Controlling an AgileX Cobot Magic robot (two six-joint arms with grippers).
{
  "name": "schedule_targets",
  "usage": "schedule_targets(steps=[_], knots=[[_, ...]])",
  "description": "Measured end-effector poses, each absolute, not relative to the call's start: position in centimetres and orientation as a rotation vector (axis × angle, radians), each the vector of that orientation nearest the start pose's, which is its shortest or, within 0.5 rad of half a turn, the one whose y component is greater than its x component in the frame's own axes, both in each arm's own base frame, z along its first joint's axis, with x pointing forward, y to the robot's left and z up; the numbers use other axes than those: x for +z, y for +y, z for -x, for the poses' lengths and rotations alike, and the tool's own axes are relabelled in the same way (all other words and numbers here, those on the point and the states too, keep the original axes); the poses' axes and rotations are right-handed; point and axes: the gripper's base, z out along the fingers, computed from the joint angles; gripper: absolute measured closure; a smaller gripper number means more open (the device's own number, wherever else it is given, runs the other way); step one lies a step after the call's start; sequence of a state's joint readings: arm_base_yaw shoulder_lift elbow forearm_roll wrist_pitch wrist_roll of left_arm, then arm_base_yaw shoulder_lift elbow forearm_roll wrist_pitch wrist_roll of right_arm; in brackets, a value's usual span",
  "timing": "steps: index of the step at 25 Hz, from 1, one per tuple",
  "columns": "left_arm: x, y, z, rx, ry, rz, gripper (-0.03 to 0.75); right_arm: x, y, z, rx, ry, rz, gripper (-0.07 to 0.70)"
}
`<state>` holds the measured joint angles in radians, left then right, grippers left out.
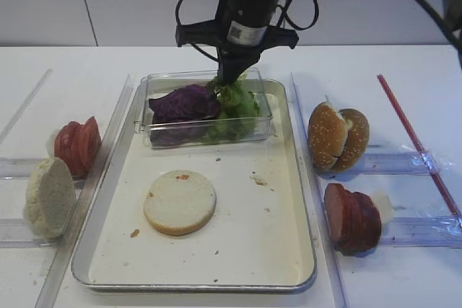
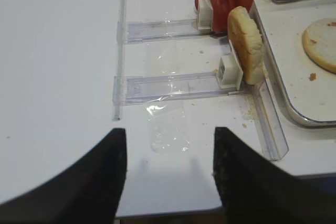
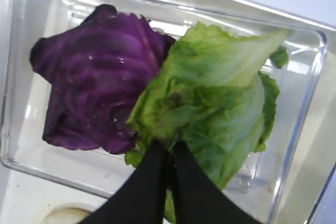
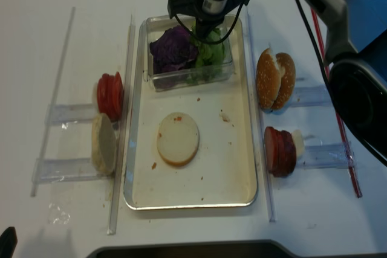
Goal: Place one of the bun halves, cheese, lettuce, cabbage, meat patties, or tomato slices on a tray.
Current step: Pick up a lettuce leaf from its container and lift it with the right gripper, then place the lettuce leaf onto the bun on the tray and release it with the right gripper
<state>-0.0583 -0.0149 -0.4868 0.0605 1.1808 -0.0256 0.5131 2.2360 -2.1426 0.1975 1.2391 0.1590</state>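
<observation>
My right gripper [image 1: 229,77] reaches down into the clear box and is shut on the light-green lettuce [image 3: 220,103], pinching the edge of the leaf nearest the camera. Purple cabbage [image 1: 184,102] lies beside it in the same box. One pale bun half [image 1: 180,202] lies flat on the tray [image 1: 281,250]. My left gripper [image 2: 169,145] hangs open over bare table at the front left, holding nothing. Tomato slices [image 1: 78,146] and another bun half [image 1: 49,196] stand left of the tray, with bun halves [image 1: 338,138] and meat patties [image 1: 351,218] on its right. Cheese is out of view.
The clear plastic box [image 1: 209,135] sits across the far end of the tray. Clear acrylic racks [image 2: 173,85] hold the food on both sides. A red rod [image 1: 415,142] lies at the far right. Crumbs dot the tray floor.
</observation>
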Motion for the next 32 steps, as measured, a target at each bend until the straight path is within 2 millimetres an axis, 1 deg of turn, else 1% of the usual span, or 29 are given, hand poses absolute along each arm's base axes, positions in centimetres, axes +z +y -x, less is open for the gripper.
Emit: schedule_targets(steps=[6,10,14,19,22,25,29,32], knots=[[26.4,0.6,1.1,0.025,2.161,-0.028,0.358,30.0,24.5,-40.2,0.448,2.744,0.457,0.587],[26.4,0.6,1.1,0.025,2.161,-0.028,0.358,32.2,24.1,-39.3,0.463,2.700,0.456,0.587],[26.4,0.6,1.1,0.025,2.161,-0.028,0.358,33.3,23.7,-37.9,0.457,2.697,0.470,0.587],[26.4,0.6,1.1,0.025,2.161,-0.028,0.358,34.5,24.0,-34.5,0.454,2.705,0.541,0.587],[26.4,0.6,1.1,0.025,2.161,-0.028,0.358,34.8,24.8,-32.4,0.460,2.709,0.606,0.587],[26.4,0.6,1.1,0.025,2.161,-0.028,0.359,34.4,25.7,-30.6,0.460,2.723,0.673,0.587],[26.4,0.6,1.1,0.025,2.161,-0.028,0.359,33.2,27.0,-29.0,0.452,2.761,0.741,0.587],[26.4,0.6,1.1,0.025,2.161,-0.028,0.359,32.1,27.7,-28.3,0.438,2.793,0.768,0.587]])
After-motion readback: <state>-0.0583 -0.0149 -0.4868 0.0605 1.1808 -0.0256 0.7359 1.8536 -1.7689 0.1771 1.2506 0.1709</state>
